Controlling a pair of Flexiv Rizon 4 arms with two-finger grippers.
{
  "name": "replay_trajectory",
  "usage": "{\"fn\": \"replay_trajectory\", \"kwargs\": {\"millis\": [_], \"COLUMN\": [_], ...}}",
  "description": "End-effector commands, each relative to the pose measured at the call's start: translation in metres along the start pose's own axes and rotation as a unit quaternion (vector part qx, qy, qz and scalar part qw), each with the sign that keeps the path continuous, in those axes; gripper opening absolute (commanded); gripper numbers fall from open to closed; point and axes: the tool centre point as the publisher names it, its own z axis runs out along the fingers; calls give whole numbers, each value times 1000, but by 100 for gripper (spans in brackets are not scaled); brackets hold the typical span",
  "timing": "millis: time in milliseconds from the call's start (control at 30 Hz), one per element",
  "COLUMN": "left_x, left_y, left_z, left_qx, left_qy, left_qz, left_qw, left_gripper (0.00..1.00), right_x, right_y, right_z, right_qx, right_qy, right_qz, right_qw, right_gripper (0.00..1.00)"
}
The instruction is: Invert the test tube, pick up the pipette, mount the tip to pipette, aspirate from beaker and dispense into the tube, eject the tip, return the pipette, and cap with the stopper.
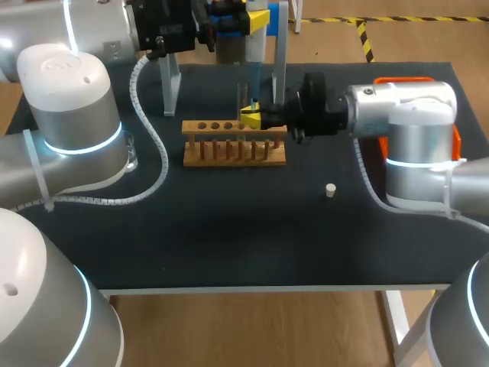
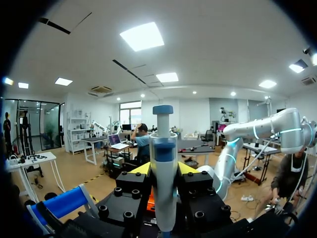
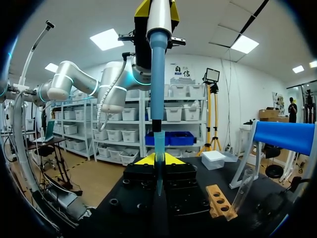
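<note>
Yellow-tipped left end effector (image 2: 163, 170) gripped the pipette (image 2: 163, 146) directly above the right end effector (image 1: 252, 116), which was closed on the upright pipette tip (image 1: 245, 97) over the wooden rack (image 1: 233, 151).

Plain wood, matt black, shiny plastic
The rack (image 1: 234, 144) is bare, unvarnished wood on the table's (image 1: 229, 245) matt black top; above the rack, the pipette (image 2: 163, 168) is smooth glossy plastic, its tip (image 3: 158, 84) translucent blue, the test tube (image 1: 246, 95) clear.

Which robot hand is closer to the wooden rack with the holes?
Right. The right gripper, holding the pipette tip, sits just above the wooden rack's top; the left gripper is higher up above it, holding the pipette.
</note>
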Motion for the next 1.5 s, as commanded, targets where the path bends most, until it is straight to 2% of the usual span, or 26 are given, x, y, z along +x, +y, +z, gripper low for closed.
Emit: {"fn": "replay_trajectory", "kwargs": {"millis": [33,967,1500], "left_x": [-1,-1,-1], "left_y": [3,3,3], "left_z": [0,0,0], "left_qx": [-2,-2,-2], "left_qy": [2,2,2], "left_qz": [0,0,0], "left_qw": [1000,1000,1000], "left_gripper": [0,0,0], "right_x": [2,3,1], "right_y": [4,2,20], "right_z": [-3,-10,-4], "right_qx": [2,3,-4], "right_qy": [-3,-7,-5], "right_qz": [0,1,-2], "right_qw": [1000,1000,1000], "right_gripper": [0,0,0]}}
